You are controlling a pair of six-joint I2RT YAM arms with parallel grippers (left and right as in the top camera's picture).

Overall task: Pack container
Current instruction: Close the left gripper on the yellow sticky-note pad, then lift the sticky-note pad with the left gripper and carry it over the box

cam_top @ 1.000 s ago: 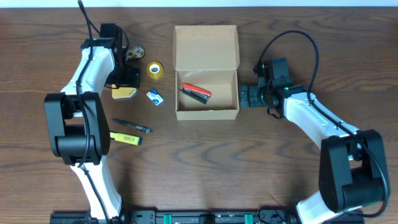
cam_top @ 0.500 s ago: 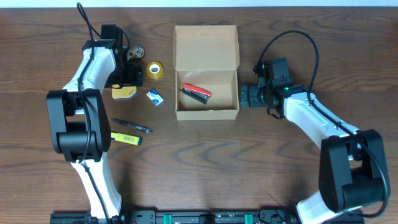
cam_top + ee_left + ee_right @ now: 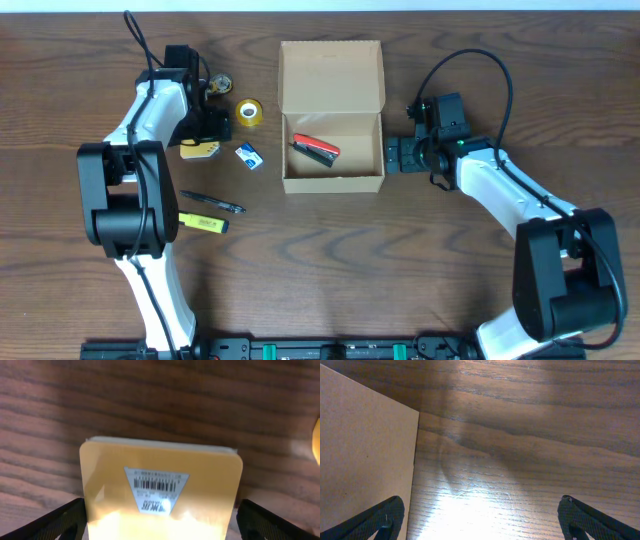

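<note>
The container, a tan cardboard box (image 3: 332,183), stands open at the middle of the table with its flap lid (image 3: 331,75) folded back. A red and black stapler (image 3: 315,150) lies inside it. My left gripper (image 3: 203,138) is open, with its jaws on either side of a yellow sticky-note pad (image 3: 200,151). In the left wrist view the pad (image 3: 160,475) fills the space between the jaws (image 3: 160,520). My right gripper (image 3: 392,156) is open and empty just right of the box. In the right wrist view its jaws (image 3: 480,520) are over bare wood beside the box wall (image 3: 365,460).
A yellow tape roll (image 3: 249,111), a small blue and white item (image 3: 249,155) and a small metallic item (image 3: 217,86) lie left of the box. A black pen (image 3: 212,203) and a yellow highlighter (image 3: 202,222) lie nearer the front left.
The left arm has shifted very slightly over the pad. The right arm and the objects have not moved.
</note>
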